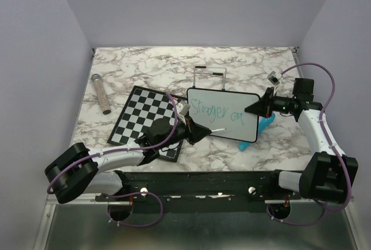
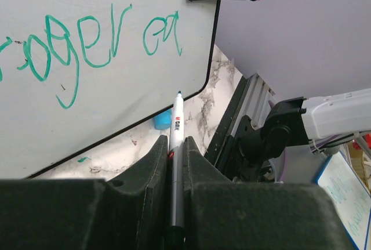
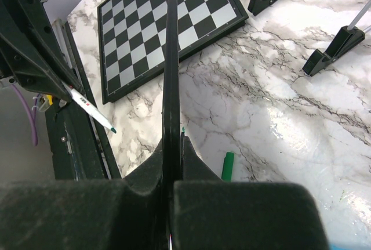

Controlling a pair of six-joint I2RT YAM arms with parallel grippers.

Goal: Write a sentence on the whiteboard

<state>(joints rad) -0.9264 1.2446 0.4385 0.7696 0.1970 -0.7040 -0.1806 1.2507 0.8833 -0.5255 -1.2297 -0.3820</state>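
Left gripper point(image 2: 175, 145) pinches a white marker point(image 2: 177, 125), tip just short of the whiteboard point(image 1: 232, 129). Right gripper point(image 1: 250, 109) clamps the board's right edge, tilting it above the marble table point(image 1: 145, 73). A teal sentence point(image 1: 211, 111) crosses the board. A chessboard point(image 1: 142, 113) lies under the left arm, and a green cap point(image 3: 228, 166) lies beneath the board.

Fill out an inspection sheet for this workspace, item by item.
Surface: marble-pattern table, with a small teal smear beside the board.
Job's things: whiteboard carries one visible line of teal lettering; marker tip near its lower edge, contact unclear.
Clutter: chessboard, capped tube, stand, green cap, blue object partly hidden by the board.
Grippers: left gripper shut on the marker; right gripper shut on the whiteboard's edge.
Cables: purple cables run along the arms.
Surroundings: plain lilac walls; a few other items seen beyond the table.
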